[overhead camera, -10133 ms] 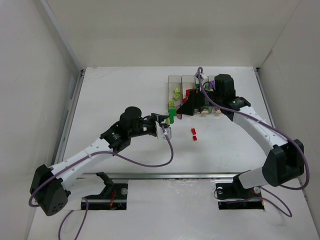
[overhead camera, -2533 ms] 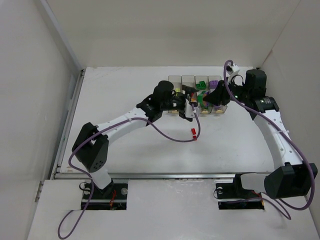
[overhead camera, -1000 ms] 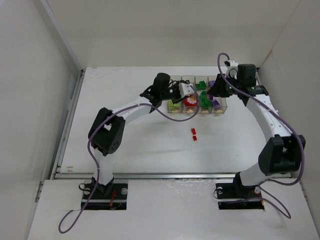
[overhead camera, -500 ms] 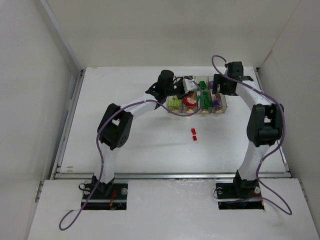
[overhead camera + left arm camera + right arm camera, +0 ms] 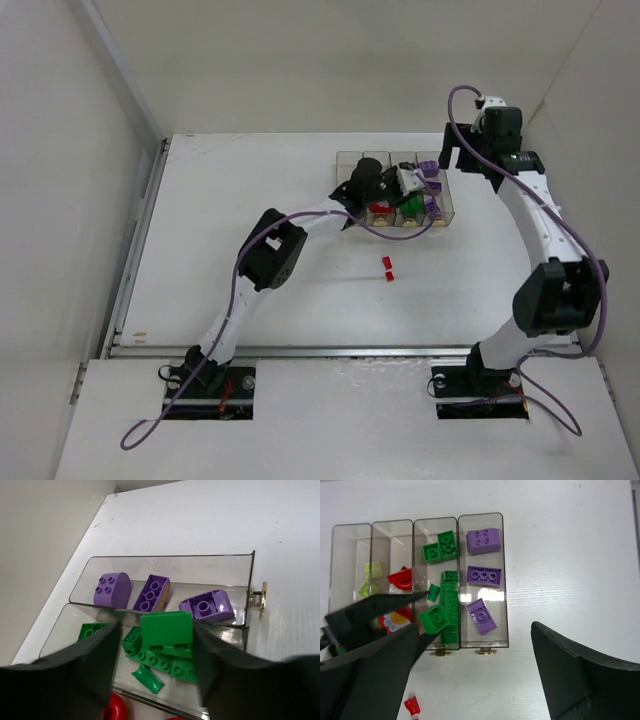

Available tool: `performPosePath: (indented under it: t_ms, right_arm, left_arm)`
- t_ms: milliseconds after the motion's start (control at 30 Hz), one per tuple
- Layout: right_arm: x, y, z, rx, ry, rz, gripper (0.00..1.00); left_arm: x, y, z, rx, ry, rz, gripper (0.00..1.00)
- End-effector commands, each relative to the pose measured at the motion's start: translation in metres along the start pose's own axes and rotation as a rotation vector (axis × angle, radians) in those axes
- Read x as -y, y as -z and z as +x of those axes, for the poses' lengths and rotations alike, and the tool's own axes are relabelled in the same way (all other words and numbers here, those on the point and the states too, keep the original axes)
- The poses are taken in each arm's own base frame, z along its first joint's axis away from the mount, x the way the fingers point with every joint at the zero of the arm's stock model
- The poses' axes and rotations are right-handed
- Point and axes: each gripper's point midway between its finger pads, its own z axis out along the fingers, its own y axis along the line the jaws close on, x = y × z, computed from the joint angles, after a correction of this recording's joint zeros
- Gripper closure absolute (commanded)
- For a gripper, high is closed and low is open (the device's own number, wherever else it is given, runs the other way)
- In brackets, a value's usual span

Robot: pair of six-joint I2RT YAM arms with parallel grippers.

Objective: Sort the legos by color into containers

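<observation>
Right gripper [image 5: 474, 630]: wide open above containers [image 5: 392, 522].
Left gripper [image 5: 156, 642]: releasing green brick [image 5: 166, 626], shifted over green bin [image 5: 436, 519].

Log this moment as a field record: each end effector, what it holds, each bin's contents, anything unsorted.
left end effector: letting go of a green lego, over the green bin
right end effector: open, empty, above the containers
purple bin: three purple legos
green bin: several green pieces
red bin: red pieces
yellow-green bin: yellow-green legos
unsorted: small red legos on the table, in front of the containers
</observation>
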Motion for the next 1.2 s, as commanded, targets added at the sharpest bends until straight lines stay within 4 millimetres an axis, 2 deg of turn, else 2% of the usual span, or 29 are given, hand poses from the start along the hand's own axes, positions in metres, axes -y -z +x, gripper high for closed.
performPosePath:
  t_ms: [0, 33, 67, 100, 133, 167, 200, 267, 300, 367, 433, 467, 500, 533, 567, 600, 633, 667, 733, 767, 800, 833, 900, 967, 1000, 1167]
  right_arm:
    - [0.003, 0.018, -0.007, 0.054, -0.001, 0.012, 0.01]
    - [0.003, 0.025, -0.013, 0.073, 0.009, 0.010, 0.01]
    - [0.004, 0.024, -0.007, 0.056, 0.010, 0.012, 0.01]
    - [0.004, 0.028, -0.009, 0.066, 0.022, 0.012, 0.01]
    - [0.004, 0.028, -0.007, 0.057, 0.022, 0.013, 0.01]
    - [0.002, 0.034, -0.014, 0.075, 0.048, -0.002, 0.01]
    - [0.002, 0.034, -0.014, 0.075, 0.048, -0.002, 0.01]
    - [0.003, 0.041, -0.016, 0.084, 0.059, -0.003, 0.01]
    - [0.003, 0.042, -0.012, 0.069, 0.070, -0.001, 0.01]
    - [0.004, 0.056, -0.014, 0.075, 0.070, -0.001, 0.01]
    - [0.002, 0.063, -0.004, 0.054, 0.076, 0.003, 0.01]
    - [-0.004, 0.064, 0.013, 0.015, 0.082, 0.000, 0.01]
    - [-0.009, 0.072, 0.015, 0.025, 0.083, -0.004, 0.01]
    - [-0.015, 0.075, 0.025, 0.008, 0.095, -0.019, 0.00]
    - [-0.032, 0.077, 0.035, -0.007, 0.105, -0.055, 0.00]
    - [-0.040, 0.075, 0.057, -0.057, 0.112, -0.081, 0.00]
    - [-0.064, 0.076, 0.072, -0.091, 0.117, -0.155, 0.00]
    - [-0.074, 0.076, 0.085, -0.120, 0.118, -0.187, 0.00]
    - [-0.093, 0.068, 0.117, -0.194, 0.116, -0.236, 0.00]
    - [-0.102, 0.067, 0.131, -0.227, 0.134, -0.257, 0.00]
    - [-0.120, 0.067, 0.143, -0.247, 0.172, -0.296, 0.00]
    - [-0.127, 0.062, 0.161, -0.294, 0.197, -0.306, 0.00]
    - [-0.148, 0.063, 0.179, -0.333, 0.254, -0.337, 0.00]
    - [-0.153, 0.053, 0.197, -0.371, 0.265, -0.348, 0.00]
    - [-0.154, 0.052, 0.198, -0.368, 0.253, -0.347, 0.00]
    - [-0.153, 0.028, 0.203, -0.377, 0.219, -0.346, 0.02]
  left_arm:
    - [-0.044, 0.001, -0.049, 0.099, -0.044, -0.135, 0.45]
    - [-0.046, 0.001, -0.048, 0.095, -0.043, -0.147, 0.33]
    - [-0.050, 0.002, -0.047, 0.086, -0.050, -0.167, 0.25]
    - [-0.049, 0.004, -0.048, 0.084, -0.049, -0.166, 0.20]
    - [-0.049, 0.006, -0.049, 0.079, -0.066, -0.166, 0.10]
    - [-0.045, 0.009, -0.041, 0.059, -0.072, -0.158, 0.05]
    - [-0.045, 0.015, -0.053, 0.073, -0.088, -0.152, 0.00]
    - [-0.044, 0.022, -0.061, 0.075, -0.089, -0.152, 0.00]
    - [-0.041, 0.030, -0.072, 0.082, -0.091, -0.142, 0.00]
    - [-0.040, 0.041, -0.082, 0.084, -0.093, -0.143, 0.00]
    - [-0.035, 0.059, -0.102, 0.098, -0.087, -0.138, 0.00]
    - [-0.035, 0.067, -0.107, 0.097, -0.069, -0.150, 0.00]
    - [-0.032, 0.074, -0.114, 0.103, -0.039, -0.150, 0.00]
    - [-0.030, 0.093, -0.124, 0.099, -0.016, -0.174, 0.00]
    - [-0.033, 0.105, -0.126, 0.093, 0.011, -0.196, 0.00]
    - [-0.035, 0.117, -0.127, 0.087, 0.043, -0.219, 0.00]
    - [-0.035, 0.141, -0.128, 0.077, 0.127, -0.270, 0.00]
    - [-0.031, 0.151, -0.129, 0.074, 0.179, -0.290, 0.00]
    - [-0.044, 0.184, -0.114, 0.020, 0.272, -0.414, 0.00]
    - [-0.034, 0.205, -0.106, -0.023, 0.324, -0.448, 0.00]
    - [-0.032, 0.217, -0.099, -0.051, 0.332, -0.481, 0.00]
    - [-0.029, 0.228, -0.094, -0.076, 0.337, -0.511, 0.00]
    - [-0.016, 0.257, -0.079, -0.136, 0.356, -0.576, 0.00]
    - [-0.006, 0.271, -0.069, -0.173, 0.390, -0.610, 0.00]
    - [0.003, 0.283, -0.062, -0.205, 0.415, -0.617, 0.00]
    - [0.039, 0.317, -0.046, -0.247, 0.495, -0.600, 0.00]
